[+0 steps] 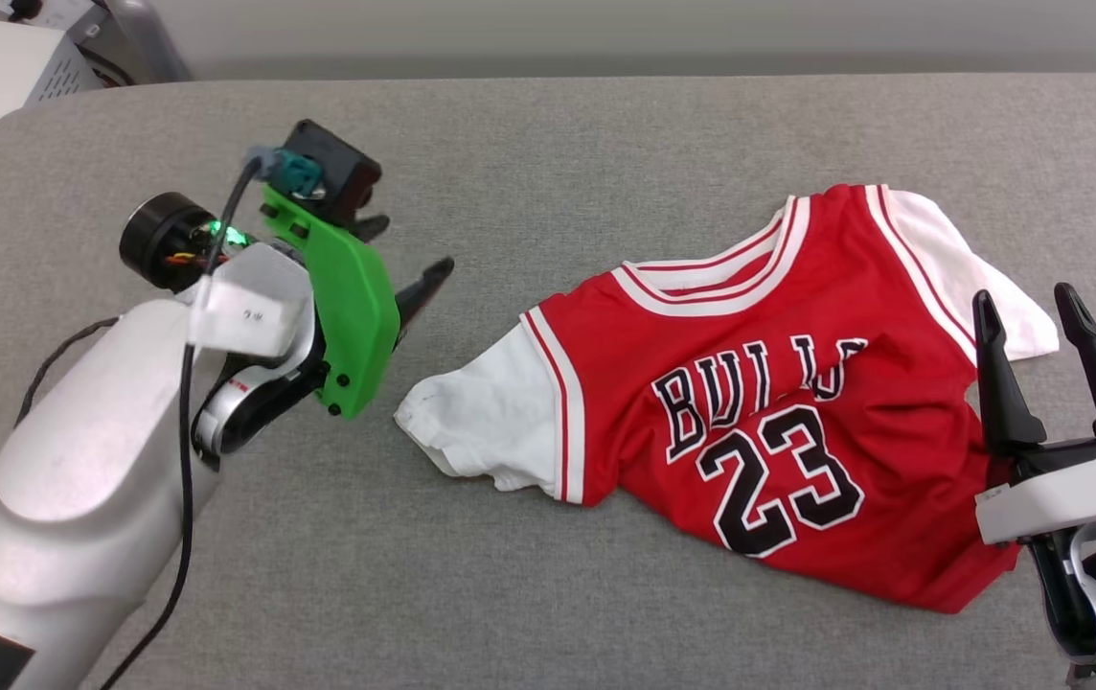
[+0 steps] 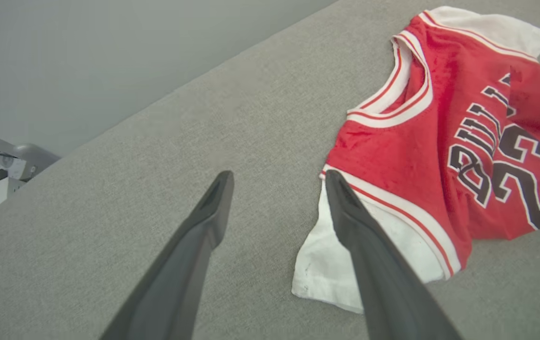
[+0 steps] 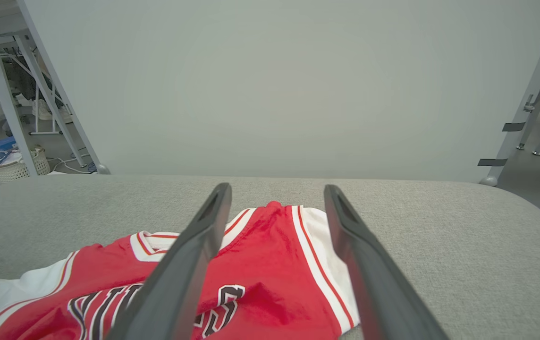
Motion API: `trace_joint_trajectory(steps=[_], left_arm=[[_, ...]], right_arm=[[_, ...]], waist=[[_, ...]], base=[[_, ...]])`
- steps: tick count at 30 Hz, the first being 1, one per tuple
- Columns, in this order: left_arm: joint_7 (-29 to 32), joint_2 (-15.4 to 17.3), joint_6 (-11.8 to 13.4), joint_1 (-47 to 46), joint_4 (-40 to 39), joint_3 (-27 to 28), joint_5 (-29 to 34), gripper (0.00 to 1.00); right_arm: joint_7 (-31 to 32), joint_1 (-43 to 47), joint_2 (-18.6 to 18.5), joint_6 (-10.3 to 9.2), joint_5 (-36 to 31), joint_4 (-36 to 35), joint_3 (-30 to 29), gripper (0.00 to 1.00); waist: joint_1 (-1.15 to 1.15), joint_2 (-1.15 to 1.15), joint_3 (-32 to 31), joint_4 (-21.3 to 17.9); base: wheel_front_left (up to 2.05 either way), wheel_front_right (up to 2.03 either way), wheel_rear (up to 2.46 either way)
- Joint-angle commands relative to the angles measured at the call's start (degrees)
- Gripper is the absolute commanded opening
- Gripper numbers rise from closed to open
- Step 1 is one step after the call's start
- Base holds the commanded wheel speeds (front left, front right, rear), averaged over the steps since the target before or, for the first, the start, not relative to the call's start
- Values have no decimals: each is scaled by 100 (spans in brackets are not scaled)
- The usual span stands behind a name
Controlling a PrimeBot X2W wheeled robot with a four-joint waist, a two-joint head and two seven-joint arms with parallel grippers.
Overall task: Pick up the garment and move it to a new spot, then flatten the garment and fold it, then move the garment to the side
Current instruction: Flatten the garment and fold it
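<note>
head view: the garment (image 1: pixel 759 402) lies front-up and rumpled on the grey table (image 1: pixel 548 134), right of centre, "bulls 23" showing. the left gripper (image 1: pixel 402 261) hovers near the white sleeve (image 1: pixel 481 417) on the robot's left, fingers spread wide, nothing between them. the right gripper (image 1: pixel 1025 299) stands at the garment's right edge, fingers parted, empty too. in the left wrist view one finger crosses that sleeve; touching or not, i cannot tell.
</note>
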Motion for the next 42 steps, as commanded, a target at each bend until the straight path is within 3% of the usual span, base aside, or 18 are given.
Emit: trace_joint_trajectory(steps=[1, 5, 10, 24, 25, 26, 33, 42], left_arm=[[272, 110, -14, -168, -17, -175, -202, 100], [963, 287, -15, -380, 65, -710, -715, 100], [1281, 396, -15, -543, 420, -1289, -967, 100], [1068, 294, -15, -615, 1606, -2669, -1461, 100], [1035, 291, -15, -624, 1608, -2752, -1504, 39], [952, 289, -15, -650, 1591, -2849, -1546, 0], [-33, 551, -15, -836, 1511, -3136, -1565, 0], [-558, 1338, -15, -896, 1678, -2988, -1930, 0]], right_arm=[[40, 54, 42, 3, -41, -82, -11, 100], [98, 4, 91, 3, -58, -162, 22, 100], [107, -125, 107, 3, -65, -192, 67, 100], [-14, -421, 156, 3, -63, -35, 216, 100], [-23, -427, 152, 3, -65, -21, 213, 100], [-32, -427, 146, 3, -70, -4, 205, 100], [-41, -337, 112, 3, -71, 72, 179, 100], [0, -36, 117, 3, -51, 54, -3, 100]], waist=[[0, 0, 57, -65], [0, 0, 174, -171], [0, 0, 368, -277], [0, 0, 753, -448], [0, 0, 751, -443], [0, 0, 737, -431], [0, 0, 490, -364], [0, 0, 194, -232]], base=[[0, 0, 0], [0, 0, 0], [0, 0, 0], [0, 0, 0], [0, 0, 0], [0, 0, 0], [0, 0, 0], [0, 0, 0]])
